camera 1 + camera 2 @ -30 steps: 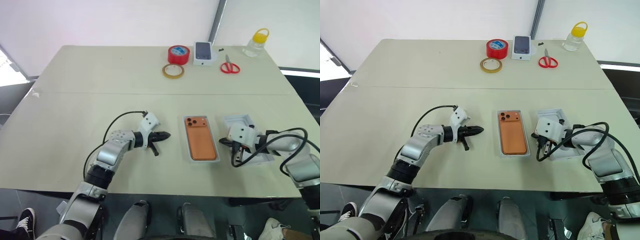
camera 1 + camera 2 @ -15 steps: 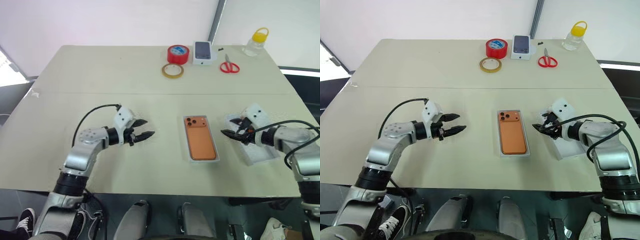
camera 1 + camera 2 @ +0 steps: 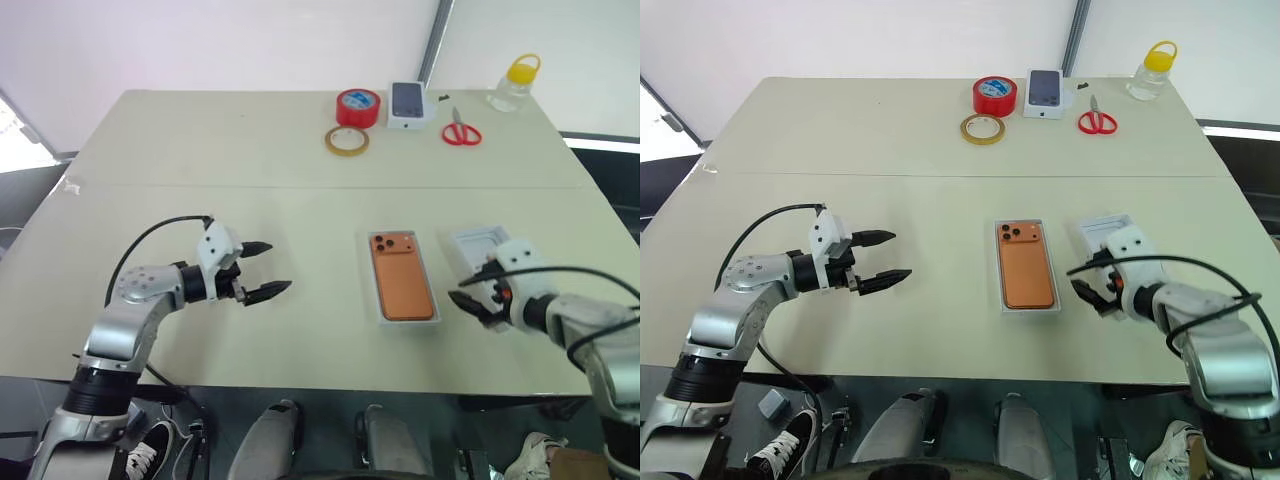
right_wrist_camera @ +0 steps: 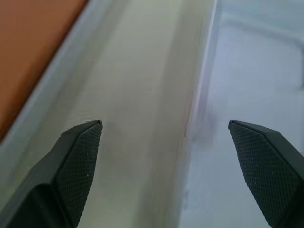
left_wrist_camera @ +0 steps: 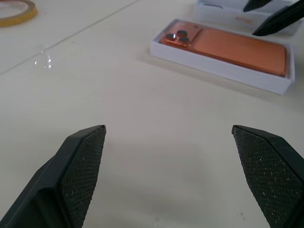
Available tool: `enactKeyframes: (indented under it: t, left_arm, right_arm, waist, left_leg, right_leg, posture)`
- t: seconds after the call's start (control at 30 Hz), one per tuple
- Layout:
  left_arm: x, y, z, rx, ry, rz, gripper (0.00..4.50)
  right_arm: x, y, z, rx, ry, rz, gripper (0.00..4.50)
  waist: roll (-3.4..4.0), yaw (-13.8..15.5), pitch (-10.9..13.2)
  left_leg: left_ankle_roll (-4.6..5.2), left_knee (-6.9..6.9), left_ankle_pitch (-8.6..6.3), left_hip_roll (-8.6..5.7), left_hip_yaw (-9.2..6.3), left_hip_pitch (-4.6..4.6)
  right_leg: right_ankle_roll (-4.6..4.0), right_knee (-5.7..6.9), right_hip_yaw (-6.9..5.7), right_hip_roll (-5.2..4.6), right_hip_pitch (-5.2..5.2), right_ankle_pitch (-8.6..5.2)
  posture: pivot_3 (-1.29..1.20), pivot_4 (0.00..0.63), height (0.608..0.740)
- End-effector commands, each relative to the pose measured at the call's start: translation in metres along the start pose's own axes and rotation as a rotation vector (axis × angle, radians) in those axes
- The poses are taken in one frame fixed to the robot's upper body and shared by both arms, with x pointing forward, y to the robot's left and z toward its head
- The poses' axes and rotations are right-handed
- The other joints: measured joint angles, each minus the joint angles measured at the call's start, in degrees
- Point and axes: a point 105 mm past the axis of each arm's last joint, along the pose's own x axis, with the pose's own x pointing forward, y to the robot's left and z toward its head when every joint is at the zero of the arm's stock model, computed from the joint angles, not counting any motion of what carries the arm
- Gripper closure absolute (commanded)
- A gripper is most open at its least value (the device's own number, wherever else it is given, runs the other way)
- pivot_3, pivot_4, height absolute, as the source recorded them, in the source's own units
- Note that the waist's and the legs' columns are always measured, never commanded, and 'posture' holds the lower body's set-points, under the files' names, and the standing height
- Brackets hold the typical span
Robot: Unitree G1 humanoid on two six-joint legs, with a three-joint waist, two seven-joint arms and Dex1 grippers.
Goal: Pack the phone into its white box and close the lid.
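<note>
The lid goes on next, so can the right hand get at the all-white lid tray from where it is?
Probably yes: the right hand hangs open by the all-white lid tray's near edge, nothing between.

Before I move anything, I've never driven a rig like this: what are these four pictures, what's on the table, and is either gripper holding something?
You are driving a two-armed humanoid robot. The two wide pictures come from cameras in its head, looking down over a beige table. The two close pictures come from cameras on each wrist, looking out between that gripper's black fingers.

The left gripper and the right gripper are both open and hold nothing.

In the middle lies the orange phone, already in its white box. Just right of it, by the right gripper, lies the lid, not yet on. At the far edge are a red tape roll, a yellowish tape ring, a small phone carton, red scissors and a yellow-capped bottle.
</note>
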Motion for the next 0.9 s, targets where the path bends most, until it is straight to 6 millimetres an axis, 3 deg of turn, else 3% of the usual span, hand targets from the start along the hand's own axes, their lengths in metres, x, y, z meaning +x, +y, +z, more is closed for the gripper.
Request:
enactKeyframes:
  t: [0.03, 0.2, 0.47, 0.7, 0.9]
  left_arm:
    - [-0.007, 0.002, 0.018, 0.134, -0.072, 0.041, 0.03]
    - [-0.016, -0.007, 0.023, 0.147, -0.15, -0.037, 0.03]
    - [-0.022, -0.009, 0.028, 0.17, -0.186, -0.063, 0.03]
    - [-0.02, -0.017, 0.03, 0.156, -0.209, -0.053, 0.03]
    - [-0.02, -0.02, 0.026, 0.147, -0.206, -0.035, 0.03]
  right_arm:
    - [-0.011, -0.006, 0.013, 0.001, -0.044, -0.052, 0.05]
    - [-0.008, -0.002, 0.03, 0.058, -0.03, -0.01, 0.05]
    - [0.0, 0.002, 0.033, 0.126, 0.145, 0.091, 0.05]
    - [0.004, -0.019, 0.031, 0.13, 0.234, 0.032, 0.05]
    - [0.007, -0.006, 0.026, 0.126, 0.259, 0.102, 0.05]
  waist:
    - [0.0, -0.27, 0.0]
    - [0.08, -0.53, 0.05]
    - [0.1, 0.01, 0.08]
    - [0.1, -0.04, 0.09]
    - [0.12, -0.19, 0.11]
  left_leg:
    - [0.0, 0.01, 0.0, 0.02, 0.0, 0.02]
    - [0.0, -0.02, 0.0, 0.05, 0.01, 0.03]
    - [0.02, -0.02, -0.01, 0.03, 0.02, 0.0]
    - [0.03, -0.03, -0.02, 0.03, 0.03, -0.01]
    - [0.03, -0.05, -0.02, 0.05, 0.03, -0.01]
  right_leg:
    - [0.0, 0.01, 0.0, 0.01, 0.01, 0.0]
    - [-0.02, 0.03, -0.01, 0.04, -0.02, 0.0]
    - [-0.02, -0.04, -0.02, 0.01, 0.0, 0.0]
    - [-0.02, -0.06, -0.03, -0.01, 0.0, 0.0]
    - [-0.02, -0.05, -0.02, 0.01, -0.01, 0.0]
  posture:
    - [0.0, 0.15, 0.74]
    - [0.0, 0.15, 0.74]
    - [0.0, 0.15, 0.74]
    - [0.0, 0.15, 0.74]
    - [0.0, 0.15, 0.74]
